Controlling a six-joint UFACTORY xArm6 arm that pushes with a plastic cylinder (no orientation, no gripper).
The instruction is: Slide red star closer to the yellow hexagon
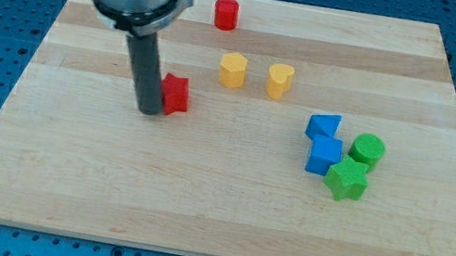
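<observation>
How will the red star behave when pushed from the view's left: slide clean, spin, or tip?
Probably slides: the red star looks squat and flat-bottomed on the smooth wooden board, so tipping seems unlikely. It may spin, since my tip sits against its left side and the lobed outline gives an uneven contact. Likely rigid and light, judging by its small solid look.

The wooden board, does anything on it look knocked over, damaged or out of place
Nothing stands out. The wooden board is intact, and every block sits flat on it. My tip rests against the red star on its left side in the view, with the yellow hexagon up and to the right.
</observation>
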